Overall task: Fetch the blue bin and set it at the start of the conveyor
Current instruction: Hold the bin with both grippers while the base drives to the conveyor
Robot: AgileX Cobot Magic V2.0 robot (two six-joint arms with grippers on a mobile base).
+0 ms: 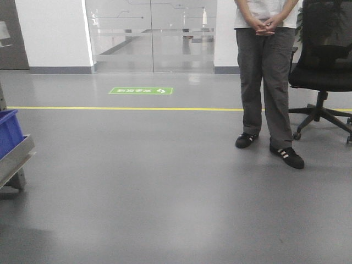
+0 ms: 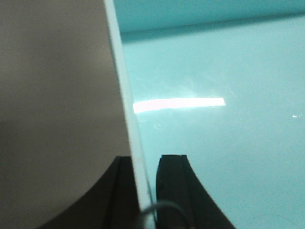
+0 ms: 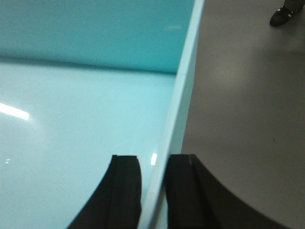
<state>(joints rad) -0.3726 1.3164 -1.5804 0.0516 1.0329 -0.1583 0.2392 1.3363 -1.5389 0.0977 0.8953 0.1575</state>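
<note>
The blue bin (image 2: 214, 71) hangs between the two arms, over bare grey floor. It does not show in the front view at all. In the left wrist view the left gripper (image 2: 147, 160) straddles the bin's thin pale rim. One dark finger sits outside the wall at lower centre, the other inside over the turquoise bottom, pinched on the wall between them. The right wrist view mirrors it: the right gripper (image 3: 153, 160) is clamped across the opposite wall, with the tub's inside filling the left of the frame and floor on the right. A shoe (image 3: 286, 14) shows in the upper right corner there.

Ahead, the floor is open as far as a yellow line (image 1: 126, 108) and glass doors (image 1: 151, 36). A person (image 1: 267, 82) stands at upper right beside a black office chair (image 1: 324, 55). A dark blue crate (image 1: 10, 132) sits on a steel shelf (image 1: 16, 157) at the left edge. I see no conveyor anywhere.

The grip worries me. Each arm holds only a slim, smooth wall near the rim, so a jolt from the base could let the plastic slide out of the fingers. If one arm moves ahead of the other, the tub could twist or flex and pop free. The person's feet are close enough that a turn to the right risks a bump.
</note>
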